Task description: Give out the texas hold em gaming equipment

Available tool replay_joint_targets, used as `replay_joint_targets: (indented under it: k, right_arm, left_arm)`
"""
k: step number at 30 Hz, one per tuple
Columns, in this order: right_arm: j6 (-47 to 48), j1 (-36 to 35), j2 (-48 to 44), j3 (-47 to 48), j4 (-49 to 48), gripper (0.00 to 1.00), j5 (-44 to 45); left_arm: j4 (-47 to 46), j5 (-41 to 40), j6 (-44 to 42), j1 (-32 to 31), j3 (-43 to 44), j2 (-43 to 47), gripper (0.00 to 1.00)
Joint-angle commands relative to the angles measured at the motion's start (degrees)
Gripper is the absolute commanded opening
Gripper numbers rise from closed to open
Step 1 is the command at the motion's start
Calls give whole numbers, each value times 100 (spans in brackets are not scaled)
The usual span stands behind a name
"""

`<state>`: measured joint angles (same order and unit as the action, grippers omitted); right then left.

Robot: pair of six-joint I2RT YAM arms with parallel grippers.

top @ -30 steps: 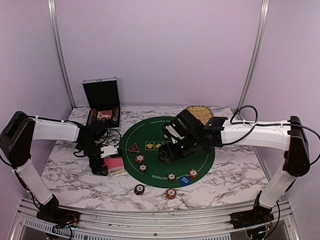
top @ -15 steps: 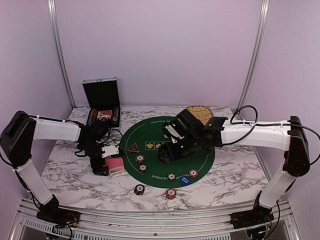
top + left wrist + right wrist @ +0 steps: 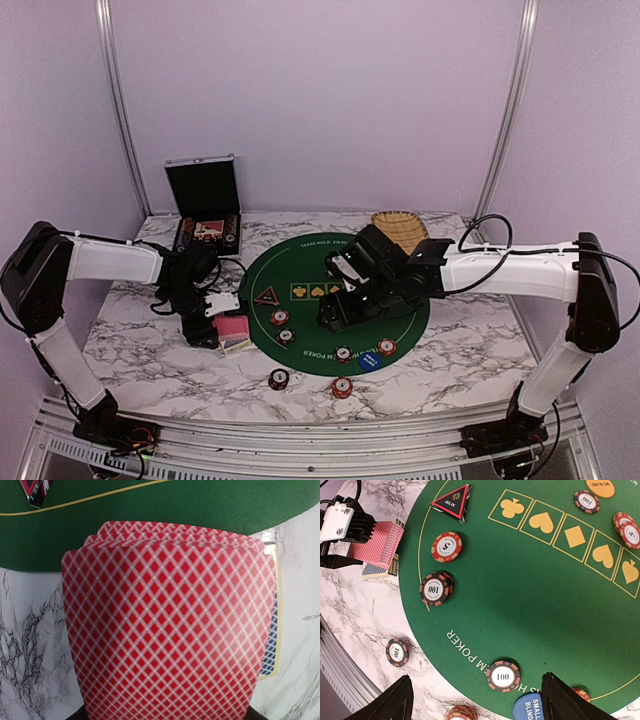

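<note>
My left gripper (image 3: 214, 318) is shut on a fan of red-backed playing cards (image 3: 170, 625), just off the left edge of the round green mat (image 3: 320, 262). The right wrist view shows the same cards (image 3: 377, 542) in its jaws. My right gripper (image 3: 475, 677) hangs open over the mat's near side, and a "100" poker chip (image 3: 503, 676) lies below between its fingers. Near it is the blue button disc (image 3: 532, 707). The black triangular marker (image 3: 452, 501), a "5" chip (image 3: 446, 546) and a stacked "100" chip (image 3: 436, 587) sit at the mat's left. An orange disc (image 3: 600, 486) lies farther in.
The open silver case (image 3: 205, 205) stands at the back left and the tan woven tray (image 3: 400, 225) behind the mat. Two chips (image 3: 279, 379) (image 3: 342, 386) lie on the marble in front of the mat. A blue-backed pack (image 3: 270, 645) lies under the fanned cards.
The left gripper has closed on the red-backed cards. The right arm has barely moved and stays open.
</note>
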<state>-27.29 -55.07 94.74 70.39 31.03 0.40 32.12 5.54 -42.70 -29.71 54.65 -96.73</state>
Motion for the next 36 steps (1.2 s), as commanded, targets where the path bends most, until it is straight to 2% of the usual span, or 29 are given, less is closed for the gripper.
replay_joint_targets:
  k: [1,12,16,19,21,31,36]
  right_arm:
    - [-66,36,-56,10,-191,86,-177]
    - [-166,31,-26,-74,-468,85,-366]
    - [-248,34,-11,-130,-660,85,-496]
    - [-322,32,37,-148,-796,85,-591]
    - [-351,39,76,-157,-889,85,-677]
    - [-405,33,207,-156,-1084,85,-875]
    - [-439,35,283,-157,-1202,85,-949]
  left_arm:
    - [-30,-203,-55,-17,-139,-158,63]
    - [-101,-203,7,-17,-178,-15,47]
    - [-168,-166,7,-17,-217,140,38]
    - [-203,-120,23,-17,-242,216,23]
    - [-211,-110,34,-17,-249,227,18]
    - [-207,-86,25,-17,-269,245,10]
    - [-115,105,41,-17,-207,359,9]
